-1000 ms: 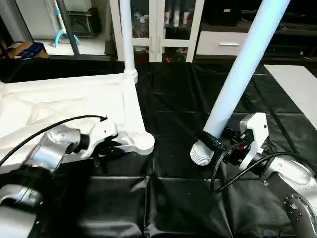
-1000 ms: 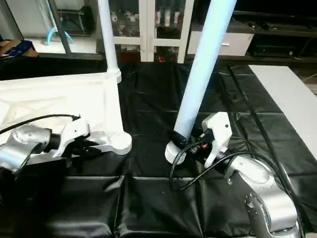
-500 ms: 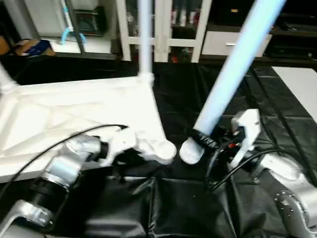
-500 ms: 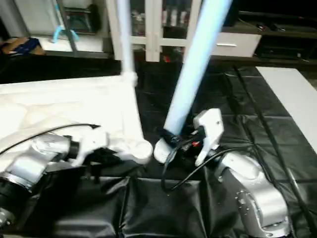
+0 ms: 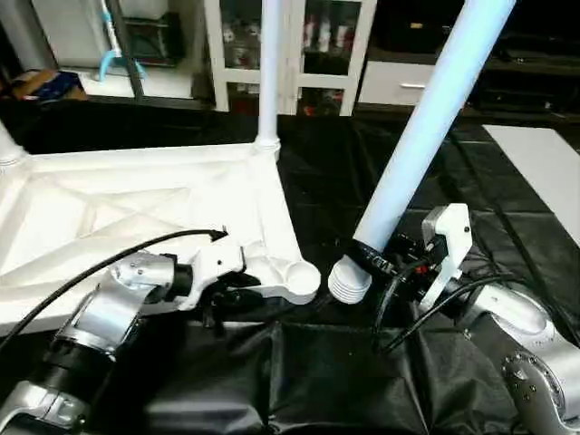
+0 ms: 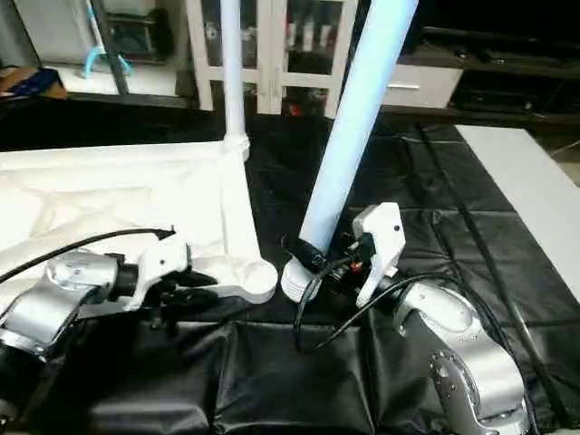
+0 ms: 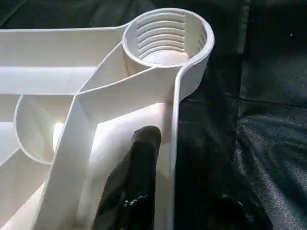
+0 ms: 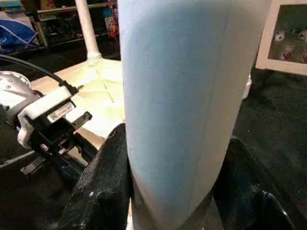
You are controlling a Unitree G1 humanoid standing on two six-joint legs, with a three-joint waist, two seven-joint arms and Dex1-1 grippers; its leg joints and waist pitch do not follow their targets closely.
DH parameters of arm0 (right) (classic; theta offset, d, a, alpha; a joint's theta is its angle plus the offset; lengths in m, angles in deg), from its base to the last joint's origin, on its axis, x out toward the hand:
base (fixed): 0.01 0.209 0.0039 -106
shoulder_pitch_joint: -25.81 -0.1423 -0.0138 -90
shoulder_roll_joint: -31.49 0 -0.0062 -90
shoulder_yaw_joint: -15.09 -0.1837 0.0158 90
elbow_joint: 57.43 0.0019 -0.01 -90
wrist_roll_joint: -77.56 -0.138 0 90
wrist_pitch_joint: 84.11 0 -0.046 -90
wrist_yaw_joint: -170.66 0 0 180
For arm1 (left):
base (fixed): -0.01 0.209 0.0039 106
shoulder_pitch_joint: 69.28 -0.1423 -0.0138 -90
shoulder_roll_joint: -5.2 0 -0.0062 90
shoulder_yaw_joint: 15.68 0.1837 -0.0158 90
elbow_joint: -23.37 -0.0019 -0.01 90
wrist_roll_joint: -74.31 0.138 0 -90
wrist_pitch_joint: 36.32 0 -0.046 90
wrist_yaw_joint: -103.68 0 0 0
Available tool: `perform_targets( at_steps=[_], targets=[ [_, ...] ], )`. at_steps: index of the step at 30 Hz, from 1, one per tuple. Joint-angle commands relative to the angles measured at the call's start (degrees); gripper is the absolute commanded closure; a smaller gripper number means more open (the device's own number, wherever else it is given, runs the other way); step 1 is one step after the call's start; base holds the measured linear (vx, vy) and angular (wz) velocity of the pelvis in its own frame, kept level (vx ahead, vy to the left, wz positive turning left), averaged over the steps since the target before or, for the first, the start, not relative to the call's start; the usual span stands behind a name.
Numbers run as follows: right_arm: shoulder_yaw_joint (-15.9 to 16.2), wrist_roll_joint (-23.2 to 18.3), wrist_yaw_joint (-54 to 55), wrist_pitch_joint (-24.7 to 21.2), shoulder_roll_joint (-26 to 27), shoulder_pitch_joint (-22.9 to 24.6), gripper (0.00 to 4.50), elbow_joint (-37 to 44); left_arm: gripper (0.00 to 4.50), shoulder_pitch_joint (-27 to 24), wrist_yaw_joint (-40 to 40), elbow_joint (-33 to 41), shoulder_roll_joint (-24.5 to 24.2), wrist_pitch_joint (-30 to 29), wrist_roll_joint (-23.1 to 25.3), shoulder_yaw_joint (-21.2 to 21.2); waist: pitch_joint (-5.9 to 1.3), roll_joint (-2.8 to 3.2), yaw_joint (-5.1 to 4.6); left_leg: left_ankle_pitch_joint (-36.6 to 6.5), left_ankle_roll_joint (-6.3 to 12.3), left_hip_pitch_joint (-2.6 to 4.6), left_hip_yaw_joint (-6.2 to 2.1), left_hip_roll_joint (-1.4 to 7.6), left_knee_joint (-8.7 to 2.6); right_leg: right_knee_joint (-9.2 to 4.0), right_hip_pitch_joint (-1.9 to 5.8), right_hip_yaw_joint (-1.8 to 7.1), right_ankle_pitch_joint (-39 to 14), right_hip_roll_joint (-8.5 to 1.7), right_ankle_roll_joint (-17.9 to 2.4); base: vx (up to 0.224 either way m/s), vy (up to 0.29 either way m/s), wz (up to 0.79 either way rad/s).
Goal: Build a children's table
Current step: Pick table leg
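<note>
Right gripper (image 5: 388, 263) clamped on long white plastic tube leg (image 5: 426, 136), tilted, its ribbed end just beside the empty round corner socket (image 5: 299, 277). Left gripper (image 5: 231, 292) closed over rim of white rectangular plastic tabletop (image 5: 118, 208), lying upside down on black sheet (image 5: 344, 362).

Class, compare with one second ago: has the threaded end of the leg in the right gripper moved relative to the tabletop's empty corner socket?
Yes. The leg's threaded end has closed in on the corner socket; the wide gap of black cloth has shrunk to a sliver.
</note>
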Motion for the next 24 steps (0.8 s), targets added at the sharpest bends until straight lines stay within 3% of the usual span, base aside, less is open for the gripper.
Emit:
perform_targets(
  at_steps=[1, 6, 12, 18, 19, 21, 24],
  targets=[
    [-0.6, -0.3, 0.4, -0.3, -0.5, -0.1, 2.69, 1.8, 3.07, -0.3, 0.0, -0.1, -0.9, 0.7, 1.3, 0.1, -3.23, 0.11, -0.11, -14.9, -0.87, 1.89, -0.94, 1.92, -4.95, -3.81, 0.85, 0.16, -7.4, -0.37, -8.6, 0.000, 0.000, 0.00],
    [-0.8, -0.4, 0.4, -0.3, -0.7, 0.0, 2.69, 1.8, 2.64, -0.6, -0.8, -0.3, -2.3, 0.9, 1.8, 0.8, -3.16, 0.15, -0.09, -14.5, -0.41, 2.00, -0.82, 1.96, -4.85, -3.79, 0.89, 0.17, -6.9, -0.32, -9.3, 0.000, 0.000, 0.00],
    [-0.9, -0.4, 0.5, -0.5, -0.9, 0.3, 2.69, 2.2, 2.64, -1.4, -1.4, 1.0, -4.8, -1.1, 1.2, -0.1, -2.99, 0.27, -0.34, -17.9, -1.92, 2.20, -0.95, 2.01, -5.14, -4.08, 0.53, 0.20, -11.5, -0.29, -8.6, 0.000, 0.000, 0.00],
    [-0.6, -0.4, 0.5, -0.3, -0.8, 0.1, 2.69, 1.9, 2.64, -2.6, -1.1, 1.6, -5.9, -2.1, 0.8, -1.3, -3.03, 0.32, -0.32, -17.3, -2.05, 2.16, -0.95, 2.00, -5.15, -3.93, 0.60, 0.19, -10.1, -0.26, -8.7, 0.000, 0.000, 0.00],
    [-0.6, -0.4, 0.5, -0.3, -0.8, 0.1, 2.69, 1.9, 2.64, -2.7, -1.0, 1.8, -6.0, -2.2, 0.8, -1.3, -3.06, -0.13, -0.32, -17.1, -1.87, 2.08, -0.92, 2.02, -5.13, -3.91, 0.66, 0.17, -9.9, -0.26, -8.7, 0.000, 0.000, 0.00],
    [-0.5, -0.5, 0.4, -0.3, -0.7, 0.0, 2.69, 1.7, 2.64, -2.8, -0.3, 1.9, -5.6, -2.2, 0.7, -1.4, -3.05, 0.13, -0.19, -16.5, -1.53, 2.18, -0.88, 2.03, -5.08, -3.87, 0.58, 0.20, -9.3, -0.31, -8.9, 0.000, 0.000, 0.00],
    [-0.2, -0.4, 0.3, -0.2, -0.7, -0.4, 2.69, 1.4, 2.81, -2.4, 1.7, 1.3, -3.9, -1.2, 0.7, -1.0, -3.04, -0.03, -0.12, -16.0, -1.24, 2.10, -0.84, 2.03, -5.02, -3.86, 0.68, 0.22, -9.1, -0.38, -9.0, 0.000, 0.000, 0.00]
  ],
)
